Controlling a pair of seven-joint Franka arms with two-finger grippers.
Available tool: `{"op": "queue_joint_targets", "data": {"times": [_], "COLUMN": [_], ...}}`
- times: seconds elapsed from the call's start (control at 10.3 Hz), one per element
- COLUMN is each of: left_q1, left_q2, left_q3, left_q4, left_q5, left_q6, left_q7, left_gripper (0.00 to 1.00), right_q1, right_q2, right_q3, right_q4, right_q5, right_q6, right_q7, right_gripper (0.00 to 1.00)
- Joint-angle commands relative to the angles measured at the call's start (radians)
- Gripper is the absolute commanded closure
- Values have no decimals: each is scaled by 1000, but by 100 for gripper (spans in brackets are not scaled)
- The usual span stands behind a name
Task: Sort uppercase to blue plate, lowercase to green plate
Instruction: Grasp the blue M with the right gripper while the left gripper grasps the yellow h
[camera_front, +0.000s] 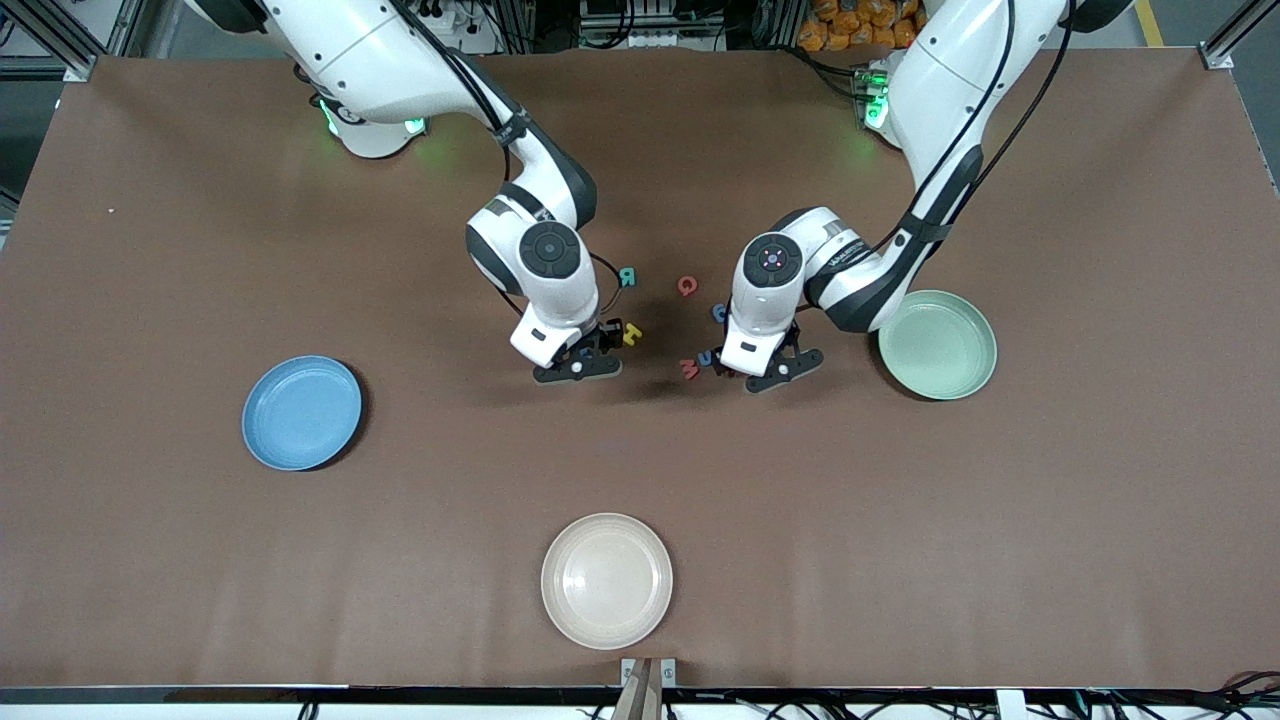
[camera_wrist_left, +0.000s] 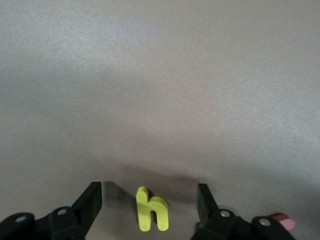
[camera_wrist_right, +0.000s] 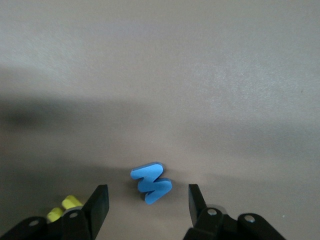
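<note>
The cream plate (camera_front: 606, 580) is sitting closest to the camera, with nothing on it and not part of the job. The blue plate (camera_front: 301, 412) is lying toward the right arm's end of the table, the green plate (camera_front: 938, 343) toward the left arm's end, both bare as far as I can see, so I'd say the sorting is only just getting going.

Both arms are working at the little pile of foam letters mid-table. The right gripper (camera_wrist_right: 145, 202) is hanging low with its fingers spread apart, and the blue W (camera_wrist_right: 151, 182) is lying flat on the table right between them, not touched yet. The left gripper (camera_wrist_left: 149, 200) is doing the same thing over the yellow h (camera_wrist_left: 151, 209), jaws wide, letter sitting in the gap.

Looks like the grab step for both. Next they're needing to drop a touch and pinch shut, then carry the W to the blue plate and the h to the green one. The teal R (camera_front: 626, 277) and red Q (camera_front: 687, 286) are waiting nearby, farther from the camera.
</note>
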Motion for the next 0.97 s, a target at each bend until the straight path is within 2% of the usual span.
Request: {"op": "queue_joint_targets", "data": {"times": [0.0, 0.1, 0.29, 0.77, 0.87], "left_q1": [-15, -14, -14, -12, -14], "left_q2": [9, 7, 7, 5, 5], "left_q3": [12, 12, 11, 8, 6], "left_q4": [27, 27, 16, 9, 9], "left_q5": [19, 19, 19, 14, 13], "left_q6": [2, 2, 1, -10, -16], "left_q7": [-56, -56, -68, -87, -87], "left_gripper": [18, 20, 27, 35, 36], "right_q1": [-3, -3, -3, -16, -21], "right_q2": [10, 25, 54, 56, 59], "right_q3": [15, 17, 17, 17, 18], "right_q4": [6, 6, 6, -69, -72], "right_q5": [-50, -94, -126, -136, -134], "right_q6": [9, 38, 91, 167, 167], "right_q7": [14, 12, 5, -72, -74], "right_gripper": [27, 27, 30, 37, 46]}}
